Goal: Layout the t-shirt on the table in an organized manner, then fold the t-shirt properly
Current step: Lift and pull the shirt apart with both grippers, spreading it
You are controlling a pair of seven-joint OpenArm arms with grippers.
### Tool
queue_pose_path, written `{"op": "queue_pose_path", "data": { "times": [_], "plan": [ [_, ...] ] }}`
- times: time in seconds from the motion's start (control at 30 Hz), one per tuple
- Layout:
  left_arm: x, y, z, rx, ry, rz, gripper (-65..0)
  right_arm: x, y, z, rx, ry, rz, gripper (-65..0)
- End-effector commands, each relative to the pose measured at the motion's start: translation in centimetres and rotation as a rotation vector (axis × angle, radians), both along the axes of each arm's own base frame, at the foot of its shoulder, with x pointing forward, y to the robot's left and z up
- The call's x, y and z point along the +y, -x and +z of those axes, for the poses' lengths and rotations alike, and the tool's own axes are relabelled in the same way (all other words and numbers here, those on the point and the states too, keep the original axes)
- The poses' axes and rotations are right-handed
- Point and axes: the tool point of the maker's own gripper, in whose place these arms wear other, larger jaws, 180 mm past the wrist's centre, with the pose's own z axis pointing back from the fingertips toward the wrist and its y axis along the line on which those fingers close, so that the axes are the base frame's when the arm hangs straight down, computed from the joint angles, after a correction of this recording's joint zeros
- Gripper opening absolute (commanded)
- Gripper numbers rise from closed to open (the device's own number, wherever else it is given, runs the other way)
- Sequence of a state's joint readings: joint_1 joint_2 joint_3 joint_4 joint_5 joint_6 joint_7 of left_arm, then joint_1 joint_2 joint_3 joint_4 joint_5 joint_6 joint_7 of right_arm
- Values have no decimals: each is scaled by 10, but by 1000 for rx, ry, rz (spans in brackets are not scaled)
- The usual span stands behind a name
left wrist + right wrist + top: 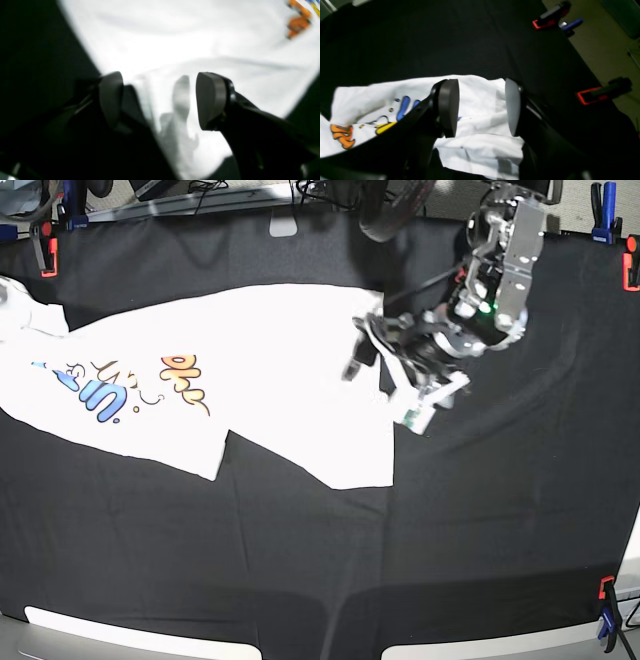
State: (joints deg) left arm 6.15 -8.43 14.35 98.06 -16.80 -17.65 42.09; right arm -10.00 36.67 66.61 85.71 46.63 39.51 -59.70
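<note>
two pads of the left gripper (160, 100) are standing well apart in the left wrist view, hovering just over a white edge of the t-shirt (190, 42) with nothing between them; orange lettering is showing at the far corner of the cloth.

from the right wrist, the right gripper (482, 107) is also standing spread and empty, poised above a rumpled white end of the t-shirt, with blue, yellow and orange print off to one side. two red clamps (588, 96) are sitting well beyond the shirt on the rim of the table (470, 37).

in the base view the t-shirt (270, 370) is lying printed side up across the far half of the table (320, 560), skewed and creased, one end running off frame. the left gripper (385, 365) is hanging at the opposite end of the shirt.

judging from this, the spreading step is underway; it would go best with each gripper pinching an outer edge low against the cloth and drawing outward evenly, so wrinkles are flattening without dragging the whole shirt.
</note>
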Motion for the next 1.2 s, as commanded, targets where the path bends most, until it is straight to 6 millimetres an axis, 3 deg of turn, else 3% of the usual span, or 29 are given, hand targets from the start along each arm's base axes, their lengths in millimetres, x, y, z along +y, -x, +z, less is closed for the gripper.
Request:
{"op": "queue_pose_path", "data": {
  "times": [0.0, 0.13, 0.37, 0.47, 0.57, 0.7, 0.83, 1.07, 1.17],
  "plan": [
    [-12, -1, 13, -36, 40, -38, -235, -2, -7, 25, -56, 45, 24, -361],
    [-35, 13, 11, -62, 6, -137, -235, -2, -7, 25, -56, 45, 24, -361],
    [-37, 15, 7, -114, -75, -169, -260, -2, -7, 25, -52, 44, 24, -361],
    [-38, 13, 9, -127, -63, -165, -397, -2, -7, 25, -52, 44, 24, -361],
    [-39, 14, 9, -124, -60, -165, -650, -2, -7, 25, -52, 43, 24, -361],
    [-44, 28, 9, -33, -18, -186, -650, -2, -7, 24, -52, 43, 24, -361],
    [-48, 58, 13, 93, -19, -260, -650, -2, -7, 25, -52, 44, 24, -361],
    [-53, 116, 60, 74, 33, -386, -650, -2, -7, 25, -52, 44, 24, -361],
    [-45, 145, 69, 89, 41, -399, -650, -2, -7, 25, -52, 44, 24, -361]
  ]
}}
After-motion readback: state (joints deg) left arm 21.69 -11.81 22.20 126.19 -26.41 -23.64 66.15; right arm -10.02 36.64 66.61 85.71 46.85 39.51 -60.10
